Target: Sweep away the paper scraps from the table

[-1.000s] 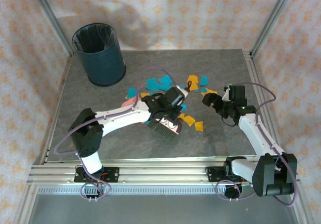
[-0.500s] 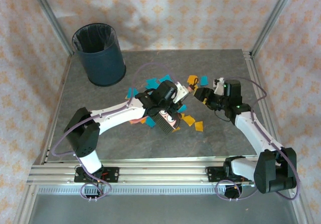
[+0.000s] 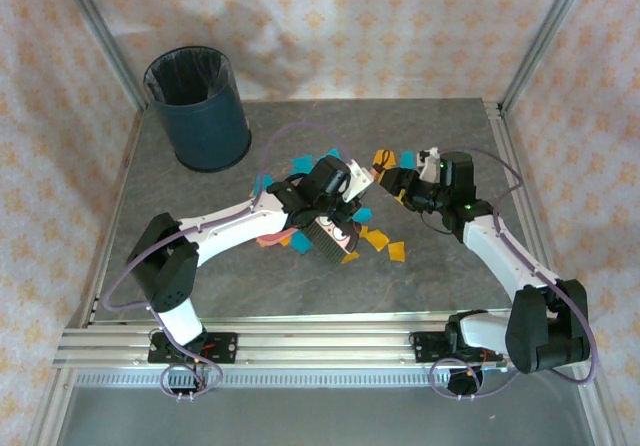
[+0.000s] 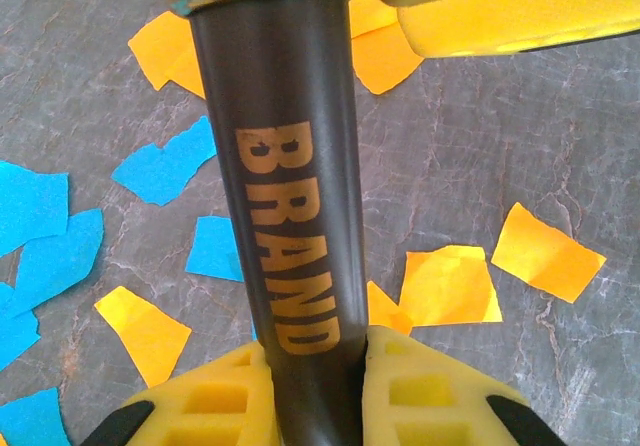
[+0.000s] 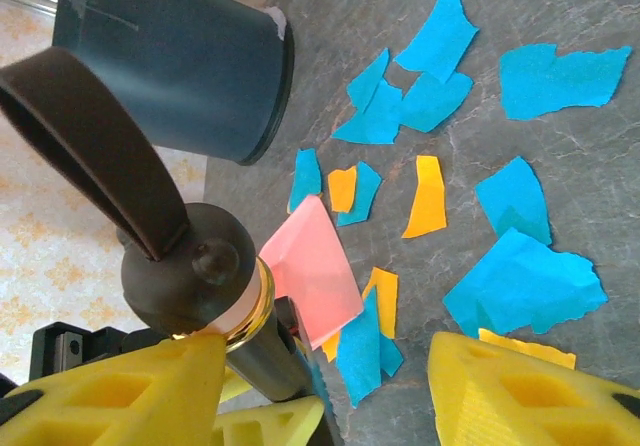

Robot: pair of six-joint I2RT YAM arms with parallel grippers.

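Paper scraps (image 3: 397,251): teal and orange, lying flat at centre of top view, mid-table (image 3: 430,281). Left gripper (image 4: 315,371) clamped tight on black brush handle (image 4: 290,166). Right gripper (image 5: 325,381) jaws apart, handle's looped end by one finger, nothing gripped.

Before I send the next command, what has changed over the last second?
The right gripper swung left and away from its base, up to the looped end of the brush, its jaws apart. The left gripper, shut on the brush handle, carried the bristles farther from the bases. The bin and the orange paper scraps near the bristles stayed put.
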